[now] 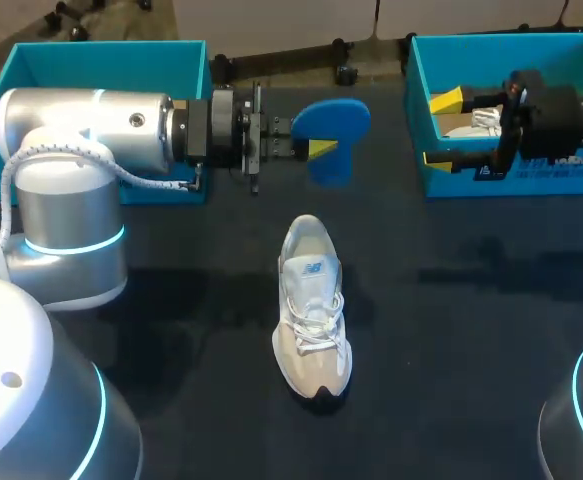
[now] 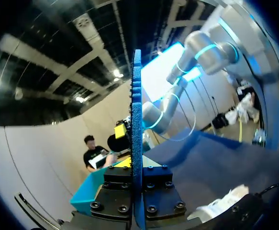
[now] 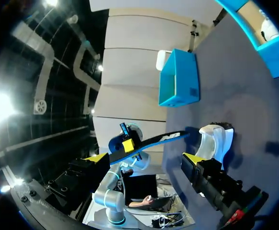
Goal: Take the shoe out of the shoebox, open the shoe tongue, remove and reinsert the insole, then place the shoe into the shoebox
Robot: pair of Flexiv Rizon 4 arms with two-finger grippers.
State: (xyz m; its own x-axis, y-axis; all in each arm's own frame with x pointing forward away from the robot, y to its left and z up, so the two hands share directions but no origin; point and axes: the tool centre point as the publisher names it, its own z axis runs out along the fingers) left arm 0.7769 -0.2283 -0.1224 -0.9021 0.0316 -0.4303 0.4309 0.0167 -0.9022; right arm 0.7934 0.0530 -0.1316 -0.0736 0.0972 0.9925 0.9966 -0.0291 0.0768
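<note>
Left gripper point(image 1: 314, 147) pinches blue insole point(image 1: 333, 118), fingers pressed on its edge. Right gripper point(image 1: 439, 130) spread wide over teal shoebox point(image 1: 511, 40). Sneaker point(image 1: 313, 320) on table, apart from both.

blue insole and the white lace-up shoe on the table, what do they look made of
Blue insole: likely matte foam; thin, black on one side, with a ribbed edge in the left wrist view. White and beige lace-up shoe: seemingly fabric or mesh upper with smoother panels, woven laces and a dark, probably rubber sole.
</note>
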